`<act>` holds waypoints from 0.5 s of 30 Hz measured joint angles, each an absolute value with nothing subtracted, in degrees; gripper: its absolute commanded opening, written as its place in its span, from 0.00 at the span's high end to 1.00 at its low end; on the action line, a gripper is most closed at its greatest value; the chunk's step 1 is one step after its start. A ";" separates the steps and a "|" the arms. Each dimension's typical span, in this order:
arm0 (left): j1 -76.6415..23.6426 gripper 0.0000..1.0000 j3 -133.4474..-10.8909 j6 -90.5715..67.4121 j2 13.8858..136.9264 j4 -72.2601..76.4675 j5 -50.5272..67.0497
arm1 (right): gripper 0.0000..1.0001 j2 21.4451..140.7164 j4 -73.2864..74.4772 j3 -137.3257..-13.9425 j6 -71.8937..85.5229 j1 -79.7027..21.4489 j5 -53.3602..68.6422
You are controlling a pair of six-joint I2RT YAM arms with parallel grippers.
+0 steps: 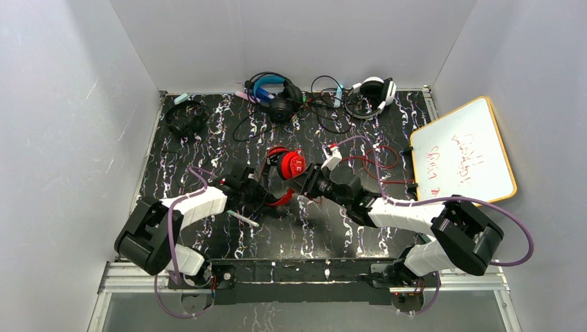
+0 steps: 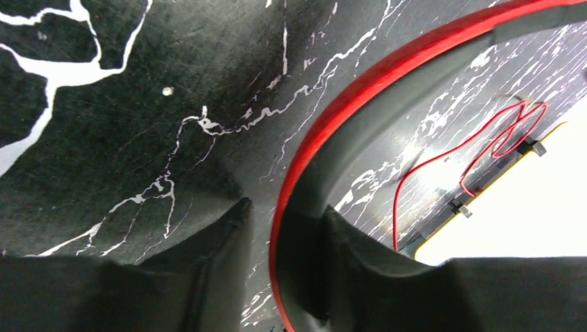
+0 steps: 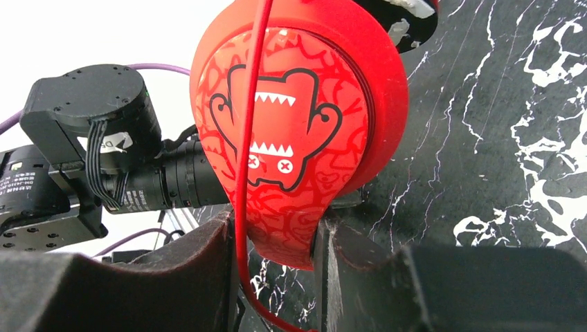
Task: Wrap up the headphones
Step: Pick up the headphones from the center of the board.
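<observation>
- red headphones (image 1: 289, 164) sit mid-surface (image 1: 208, 131), with their thin red cable (image 1: 374, 162) trailing toward the right edge
- right fingers (image 3: 187, 277) are clamped on the earcup's bottom tip
- left fingers (image 2: 208, 277) straddle the headband, can't tell if they're actually squeezing
- far edge: black pair (image 1: 185, 119), blue-band pair (image 1: 275, 93), white pair (image 1: 374, 90)

A black mat (image 1: 311, 235) veined with white lay before me, covering the table from its near edge to the back wall. At the mat's right side sat a whiteboard (image 1: 462, 152) with a yellow-orange frame, tilted, with faint red handwriting that I could not read. Small dark clips (image 2: 462, 207) sat on its rim. A slim grey pen (image 1: 244, 218) rested on the mat towards the left. A pale teal marker (image 1: 181, 99) lay at the back left corner. Plain white walls (image 1: 69, 104) closed in three sides
</observation>
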State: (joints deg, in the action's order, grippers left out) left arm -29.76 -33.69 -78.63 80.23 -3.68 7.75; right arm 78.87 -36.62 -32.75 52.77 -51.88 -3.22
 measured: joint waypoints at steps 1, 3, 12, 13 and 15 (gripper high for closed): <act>-29.78 0.77 -33.69 -78.56 80.34 -3.46 7.73 | 0.89 78.87 -36.60 -32.62 52.80 -51.88 -3.11; -29.82 0.87 -33.71 -78.43 80.34 -3.22 7.44 | 0.81 78.81 -36.67 -32.14 52.82 -51.94 -2.83; -29.91 1.00 -43.05 -69.34 78.50 -15.70 -2.48 | 0.05 72.90 -34.79 -29.04 51.64 -51.96 -2.81; -29.89 1.00 -44.58 -67.79 78.19 -17.56 -4.14 | 0.03 71.40 -34.33 -29.02 50.83 -51.99 -2.70; -29.69 1.00 -47.42 -64.64 77.80 -20.62 -6.74 | 0.01 69.12 -34.11 -28.75 49.52 -51.99 -2.35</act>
State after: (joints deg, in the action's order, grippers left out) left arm -29.69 -47.42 -64.64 77.80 -20.62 -6.74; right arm 69.12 -34.11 -28.75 49.52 -51.99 -2.35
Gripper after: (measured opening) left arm 0.105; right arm 0.956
